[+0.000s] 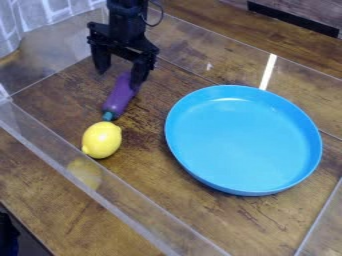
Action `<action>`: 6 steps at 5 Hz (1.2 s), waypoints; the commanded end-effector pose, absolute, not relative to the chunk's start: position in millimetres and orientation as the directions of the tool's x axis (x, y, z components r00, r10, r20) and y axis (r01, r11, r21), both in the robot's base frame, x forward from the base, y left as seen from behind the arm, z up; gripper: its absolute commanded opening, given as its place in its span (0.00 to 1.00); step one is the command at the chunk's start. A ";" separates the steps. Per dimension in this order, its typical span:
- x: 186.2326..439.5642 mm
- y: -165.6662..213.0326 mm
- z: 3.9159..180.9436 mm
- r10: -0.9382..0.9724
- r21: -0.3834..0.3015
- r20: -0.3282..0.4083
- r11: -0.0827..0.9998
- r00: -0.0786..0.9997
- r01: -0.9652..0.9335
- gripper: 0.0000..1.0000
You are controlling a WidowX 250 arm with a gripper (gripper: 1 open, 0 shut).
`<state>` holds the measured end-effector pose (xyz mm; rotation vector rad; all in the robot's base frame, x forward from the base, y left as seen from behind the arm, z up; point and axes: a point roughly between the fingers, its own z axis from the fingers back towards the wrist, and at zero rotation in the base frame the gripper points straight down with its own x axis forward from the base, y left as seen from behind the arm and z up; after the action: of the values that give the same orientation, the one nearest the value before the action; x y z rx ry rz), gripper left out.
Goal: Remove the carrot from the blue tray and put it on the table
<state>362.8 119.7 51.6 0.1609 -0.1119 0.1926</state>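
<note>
The carrot (120, 96), a small purple vegetable with a greenish tip, lies on the table (54, 190) left of the blue tray (243, 137). Its lower tip points toward a yellow lemon. The tray is a wide round shallow dish with nothing in it. Just above the carrot's far end, my gripper (120, 64) points down and stands open, its black fingers (98, 58) spread to either side and nothing gripped between them.
A yellow lemon (102, 139) sits on the table just below the carrot's tip. Clear acrylic walls (80, 172) run along the left and front edges. Bare wood shows in front of the tray and behind it.
</note>
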 end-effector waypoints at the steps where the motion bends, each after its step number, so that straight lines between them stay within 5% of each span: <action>1: 376.5 115.7 81.9 0.135 0.108 0.214 0.981 0.967 -0.161 1.00; 4: 396.0 114.8 85.9 0.385 0.056 0.196 0.914 0.902 -0.402 1.00; 6: 399.8 117.5 106.7 0.450 0.010 0.155 0.889 0.879 -0.457 1.00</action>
<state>396.7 114.0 86.2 0.0449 -0.0933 0.4642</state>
